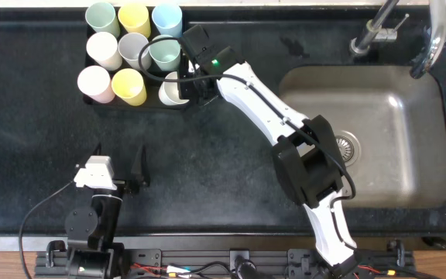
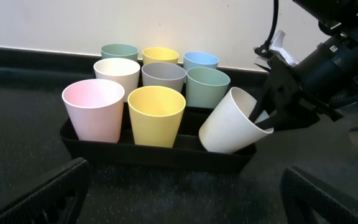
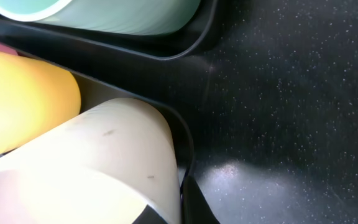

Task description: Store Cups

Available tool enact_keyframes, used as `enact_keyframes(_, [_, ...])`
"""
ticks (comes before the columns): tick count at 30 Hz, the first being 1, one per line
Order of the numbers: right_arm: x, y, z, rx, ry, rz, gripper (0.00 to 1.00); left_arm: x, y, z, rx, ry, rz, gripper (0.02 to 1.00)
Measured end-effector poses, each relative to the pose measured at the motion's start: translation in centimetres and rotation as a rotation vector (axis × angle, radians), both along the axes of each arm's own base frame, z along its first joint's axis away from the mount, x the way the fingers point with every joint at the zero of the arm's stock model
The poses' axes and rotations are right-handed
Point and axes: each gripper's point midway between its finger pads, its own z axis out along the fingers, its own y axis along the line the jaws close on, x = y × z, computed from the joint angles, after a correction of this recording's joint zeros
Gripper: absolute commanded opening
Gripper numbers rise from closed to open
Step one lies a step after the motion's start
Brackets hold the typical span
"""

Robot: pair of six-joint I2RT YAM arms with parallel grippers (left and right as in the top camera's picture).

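We see a dark bench (image 1: 207, 155), steel sink (image 1: 409, 108) at 3 o'clock. The left wrist view shows us the right gripper (image 2: 267, 118) clamping the tilted white cup (image 2: 229, 124) in a corner of the tray (image 2: 135, 152); the left gripper (image 1: 121, 164) gapes empty.

Tilted white cup (image 2: 229, 124) in black tray (image 2: 154, 155)

Desk (image 1: 207, 155): lying dark and speckled.
Sink (image 1: 397, 132): sitting sunk into the desk's right side.
Faucet (image 1: 375, 31): standing behind the sink.
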Motion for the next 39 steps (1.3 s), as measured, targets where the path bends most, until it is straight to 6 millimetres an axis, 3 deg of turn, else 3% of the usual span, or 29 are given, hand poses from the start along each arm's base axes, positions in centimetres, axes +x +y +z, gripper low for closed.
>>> enact_keyframes(11, [-0.8, -0.2, -0.4, -0.031, 0.009, 0.027, 0.652, 0.0, 0.0, 0.0, 0.000, 0.000, 0.000, 0.998])
enact_keyframes(17, [-0.9, 0.0, 1.1, -0.030, -0.027, 0.064, 0.695, 0.0, 0.0, 0.0, 0.000, 0.000, 0.000, 0.998])
enact_keyframes(21, [-0.5, -0.5, 6.1, 0.004, -0.136, 0.079, 0.709, 0.0, 0.0, 0.0, 0.000, 0.000, 0.000, 1.000])
enact_keyframes(24, [-0.3, -1.5, 11.9, 0.046, -0.257, 0.086, 0.717, 0.0, 0.0, 0.0, 0.000, 0.000, 0.000, 1.000])
enact_keyframes(28, [-1.0, -4.5, 20.4, 0.083, -0.438, 0.086, 0.755, 0.0, 0.0, 0.0, 0.000, 0.000, 0.000, 1.000])
enact_keyframes(32, [-1.7, -8.5, 26.6, 0.086, -0.589, 0.062, 0.796, 0.0, 0.0, 0.0, 0.000, 0.000, 0.000, 1.000])
enact_keyframes(35, [-1.8, -12.2, 28.8, 0.064, -0.654, 0.014, 0.814, 0.0, 0.0, 0.0, 0.000, 0.000, 0.000, 1.000])
enact_keyframes(39, [-2.2, -18.3, 28.5, 0.004, -0.665, -0.084, 0.838, 0.0, 0.0, 0.0, 0.000, 0.000, 0.000, 1.000])
